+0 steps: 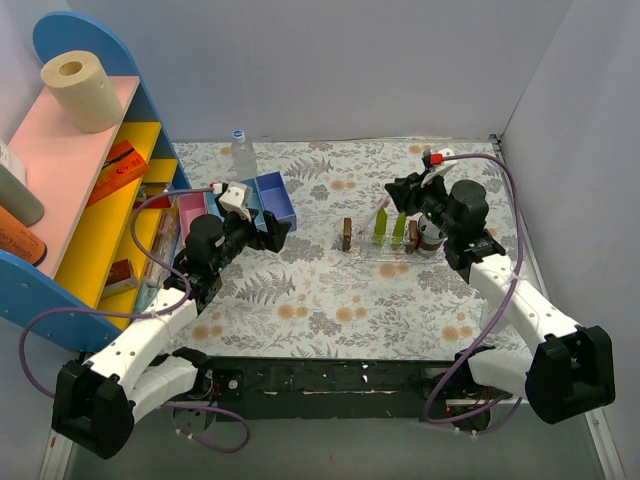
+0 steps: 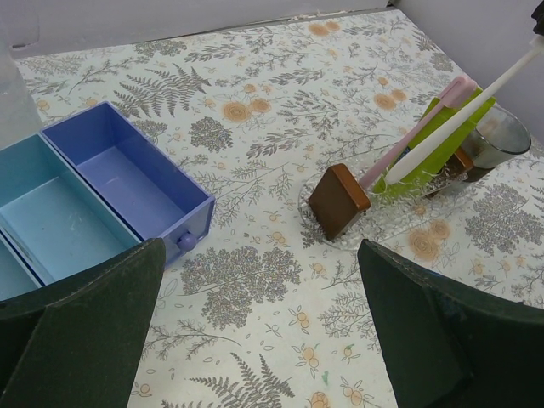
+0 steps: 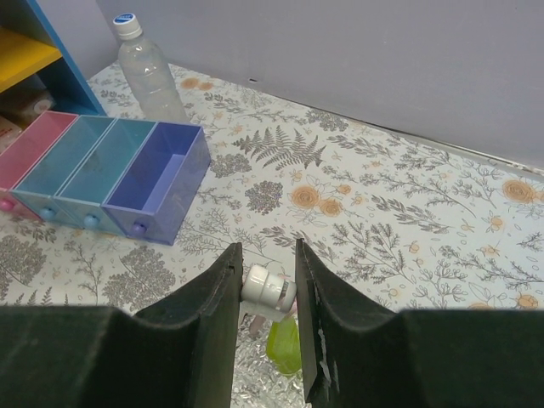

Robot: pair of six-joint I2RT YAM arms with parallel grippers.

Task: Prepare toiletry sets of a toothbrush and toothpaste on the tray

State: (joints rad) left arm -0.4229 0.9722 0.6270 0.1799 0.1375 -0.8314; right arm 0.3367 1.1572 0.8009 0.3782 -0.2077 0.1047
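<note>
Left gripper (image 2: 261, 248): we see its two dark fingers spread wide with nothing between them, hovering over the floral table (image 2: 255, 110).
Right gripper (image 3: 269, 255): we see its fingers pressed on both sides of the end of the white stick; it is clamped on that stick.
Toothpaste: a yellow-green tube stands below the fingers in the glittering plastic. In the top view we count two green tubes side by side on the tray, the second toothpaste tube (image 1: 380, 226) at 9 o'clock of the other.
Toothbrush (image 2: 416, 127): the pink stick lies slanted across the tray, its low end beside the brown block (image 2: 338, 200) and its head pointing to 1 o'clock in the left wrist view.
White stick (image 2: 467, 106): it runs just beside the toothbrush, along the same slant, over the green tube.
Tray (image 2: 387, 225): clear plastic, at 3 o'clock of the table's middle in the top view and at 2 o'clock of the left gripper.
Glass (image 2: 501, 136): it stands at the tray's 3 o'clock end.
Drawer box (image 2: 127, 183): blue compartments, open, at 9 o'clock of the tray and well apart from it.
Water bottle (image 3: 149, 72): upright, at 11 o'clock of the drawer box in the top view.
Shelf (image 1: 90, 200): along the table's 9 o'clock side, with a paper roll (image 1: 80, 92) on top.
</note>
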